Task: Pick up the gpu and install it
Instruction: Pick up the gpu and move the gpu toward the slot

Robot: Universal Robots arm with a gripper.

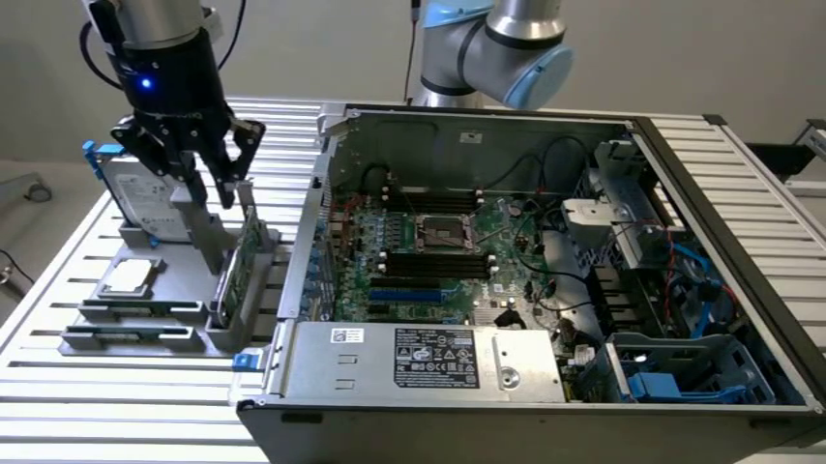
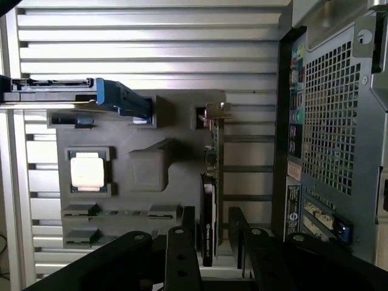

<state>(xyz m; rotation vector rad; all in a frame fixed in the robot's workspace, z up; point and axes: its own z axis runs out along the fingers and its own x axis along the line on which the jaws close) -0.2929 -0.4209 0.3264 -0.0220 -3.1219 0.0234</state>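
1. Gripper (image 1: 217, 201) is part open and has hold of nothing.
2. It hangs fingers down over the gray fixture (image 1: 135, 333) at the exterior view's left, just above the far part of the gpu (image 1: 236, 271).
3. In the wrist view one finger stands on each side of the card's top edge. I see a gap on both sides and no contact.
4. The gpu stands on edge in its slot at the fixture's right side, the side nearest the PC case (image 1: 722, 242). It is outside the case, so it is not yet picked up or installed.
5. In the wrist view the card's black face and the silver bracket at one end are both visible.
6. Also on the fixture:
   - The hard drive (image 1: 133, 193) with its blue frame stands upright at the far left.
   - The CPU chip (image 1: 130, 277) lies flat in its pocket, nearer than the drive and left of the gpu.
7. Fixture and case both sit on the slatted metal desk (image 1: 77, 387), close side by side.
8. The case lies open with the motherboard (image 1: 439, 251) exposed and the power supply (image 1: 427, 358) along its near edge.
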